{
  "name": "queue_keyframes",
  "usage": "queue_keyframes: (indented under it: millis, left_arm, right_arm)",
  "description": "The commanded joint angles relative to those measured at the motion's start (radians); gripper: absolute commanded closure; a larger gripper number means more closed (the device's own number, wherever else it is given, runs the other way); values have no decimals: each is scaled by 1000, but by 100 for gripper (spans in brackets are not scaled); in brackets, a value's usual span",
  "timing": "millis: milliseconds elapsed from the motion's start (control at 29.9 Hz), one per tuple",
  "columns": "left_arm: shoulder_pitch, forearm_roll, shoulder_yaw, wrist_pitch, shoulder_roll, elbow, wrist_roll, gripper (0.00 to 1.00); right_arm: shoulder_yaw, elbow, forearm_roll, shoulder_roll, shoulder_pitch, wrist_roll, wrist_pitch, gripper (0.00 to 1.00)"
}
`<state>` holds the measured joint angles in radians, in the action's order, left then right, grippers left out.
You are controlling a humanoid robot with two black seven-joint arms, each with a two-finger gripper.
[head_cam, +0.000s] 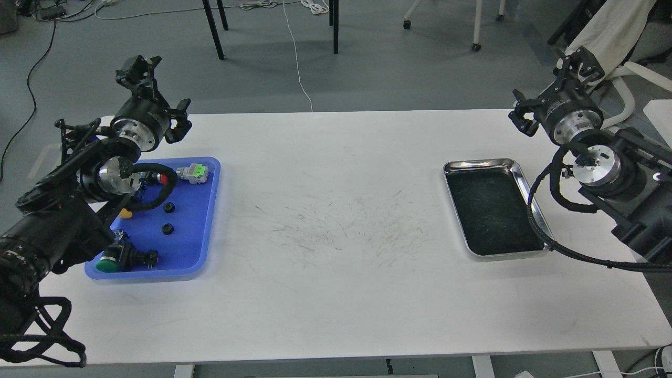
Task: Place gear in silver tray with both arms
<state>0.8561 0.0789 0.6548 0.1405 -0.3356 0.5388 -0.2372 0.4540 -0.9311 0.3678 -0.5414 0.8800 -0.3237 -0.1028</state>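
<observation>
The left gripper (144, 71) is raised above the far left corner of the white table (336, 210), beyond the far edge of the blue tray (194, 252); it is seen dark and from the side, its jaws wide open; nothing shows in it and it touches nothing. The right gripper (575, 63) hangs past the table's far right corner, well apart from the silver tray (485, 164); it too is dark and turned away, and its jaws stand wide open; no object shows in it.

The silver tray lies flat on the right part of the table, its long side running away from the viewer and slightly slanted; its rim is bright and rounded at the corners, its bottom dark and scratched; a black cable (541, 226) from the right arm curves over its near right edge.

The blue tray sits at the left, partly covered by the left arm; two small black gears (168, 208) lie in its middle, one nearer than the other and a little apart; a grey connector with a green insert (193, 173) rests near its far edge, beside a small red part (163, 179); a green-capped button (111, 261) lies at the near left corner, and a bit of yellow (125, 213) shows under the arm.

The table's middle is marked with fine dark scratches.
</observation>
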Motion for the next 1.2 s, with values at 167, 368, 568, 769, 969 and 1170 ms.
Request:
queue_keyframes:
  millis: [167,368,568,769,969,1170]
  left_arm:
    - [3,5,-24,11,9,-31,-34,1]
    - [6,7,-57,8,1,-37,-68,1]
    - [18,21,-87,4,0,-42,-85,1]
    - [27,27,-87,13,6,-72,-85,1]
    - [43,78,-159,25,4,-88,-88,2]
    - [57,79,-167,2,6,-111,-108,2]
  right_arm:
    - [-25,2,0,3,2,-1,0,1]
    - [-25,0,0,3,4,-1,0,1]
    - [-26,0,0,-2,2,-1,0,1]
    - [-26,0,0,0,2,-1,0,1]
    - [-26,-3,0,-5,2,-1,0,1]
    - [-32,-5,0,-6,1,-1,2,1]
